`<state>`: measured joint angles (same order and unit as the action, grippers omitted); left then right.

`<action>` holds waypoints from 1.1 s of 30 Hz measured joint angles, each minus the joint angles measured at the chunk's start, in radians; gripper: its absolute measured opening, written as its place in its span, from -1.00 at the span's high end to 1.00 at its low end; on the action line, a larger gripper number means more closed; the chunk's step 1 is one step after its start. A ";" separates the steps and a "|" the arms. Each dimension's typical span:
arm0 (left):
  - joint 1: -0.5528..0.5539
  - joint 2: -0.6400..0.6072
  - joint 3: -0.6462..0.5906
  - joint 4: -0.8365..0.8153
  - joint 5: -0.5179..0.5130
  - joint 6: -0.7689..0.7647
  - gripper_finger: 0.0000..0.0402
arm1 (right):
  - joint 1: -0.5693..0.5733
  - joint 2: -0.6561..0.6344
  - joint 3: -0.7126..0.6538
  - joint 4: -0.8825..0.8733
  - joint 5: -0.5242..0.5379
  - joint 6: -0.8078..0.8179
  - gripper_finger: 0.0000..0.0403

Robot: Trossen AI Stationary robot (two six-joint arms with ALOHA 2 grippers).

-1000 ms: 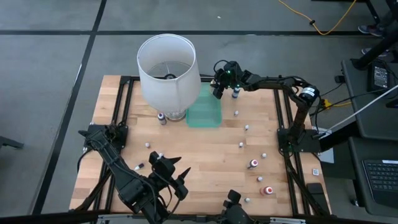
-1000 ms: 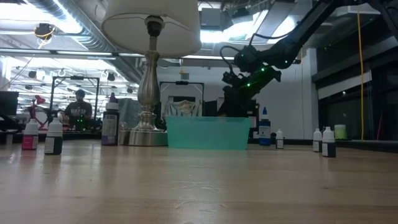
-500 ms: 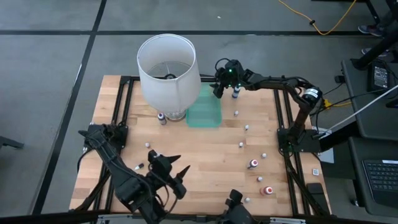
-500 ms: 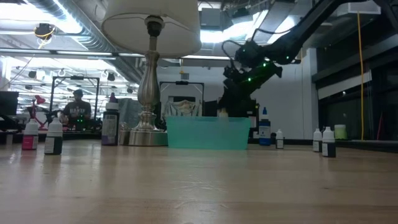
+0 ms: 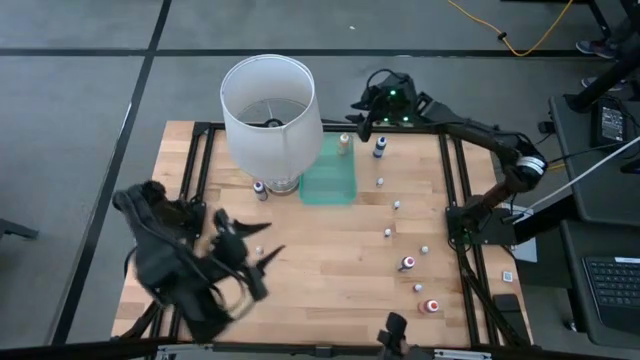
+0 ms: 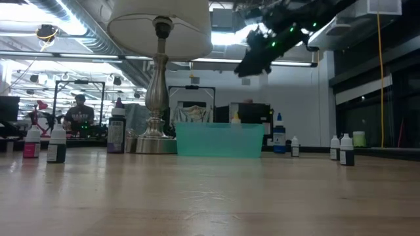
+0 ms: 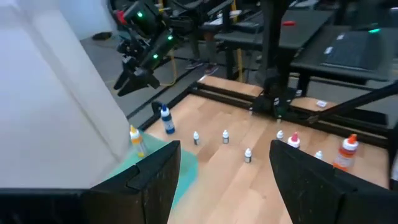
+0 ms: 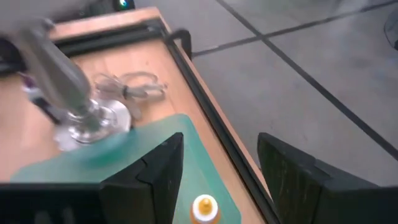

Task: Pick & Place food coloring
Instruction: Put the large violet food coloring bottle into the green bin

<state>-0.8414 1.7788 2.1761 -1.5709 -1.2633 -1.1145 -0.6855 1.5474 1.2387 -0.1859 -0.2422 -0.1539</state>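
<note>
A yellow-orange food coloring bottle (image 5: 344, 145) with a yellow-orange cap stands upright in the far right corner of the green tray (image 5: 328, 180); it also shows in the low view (image 6: 235, 118). My right gripper (image 5: 366, 113) hangs open high above it (image 6: 252, 60), touching nothing; its wrist view shows the bottle (image 8: 204, 208) far below between the fingers. A blue bottle (image 5: 380, 148) stands on the table just right of the tray. My left gripper (image 5: 255, 245) is raised over the near left of the table, open and holding nothing (image 7: 227, 186).
A big white lamp (image 5: 270, 108) stands left of the tray, with a dark bottle (image 5: 260, 188) by its foot. Several small bottles are scattered over the right half of the table, among them red ones (image 5: 408, 263) (image 5: 431, 305). Black frame rails edge the table.
My right gripper has risen from the tray's far right corner toward the far edge. The yellow-orange bottle stays behind, standing free in the tray. My left arm has lifted, swung toward the table's left edge and rolled its wrist.
</note>
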 joint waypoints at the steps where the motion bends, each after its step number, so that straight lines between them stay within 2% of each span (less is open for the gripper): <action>1: -0.011 -0.027 0.000 -0.001 0.000 0.026 -0.19 | 0.001 -0.021 0.002 -0.018 -0.010 0.010 -0.03; 12: -0.217 -0.289 0.001 0.000 -0.002 0.298 -0.19 | 0.099 -0.260 0.006 -0.098 -0.049 0.048 -0.03; 17: -0.311 -0.398 -0.096 0.000 0.004 0.347 -0.19 | 0.163 -0.343 0.006 -0.097 -0.050 0.082 -0.03; 22: -0.388 -0.512 -0.338 0.000 0.002 0.208 -0.19 | 0.215 -0.389 0.006 -0.104 -0.035 0.128 -0.03; 28: -0.482 -0.625 -0.657 0.002 -0.055 -0.096 -0.19 | 0.259 -0.397 0.006 -0.132 -0.001 0.175 -0.03; 33: -0.535 -0.670 -0.862 0.003 -0.131 -0.377 -0.19 | 0.295 -0.392 0.006 -0.147 0.018 0.179 -0.03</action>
<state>-1.3763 1.1087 1.3142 -1.5675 -1.3939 -1.4917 -0.3907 1.1557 1.2447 -0.3326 -0.2246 0.0254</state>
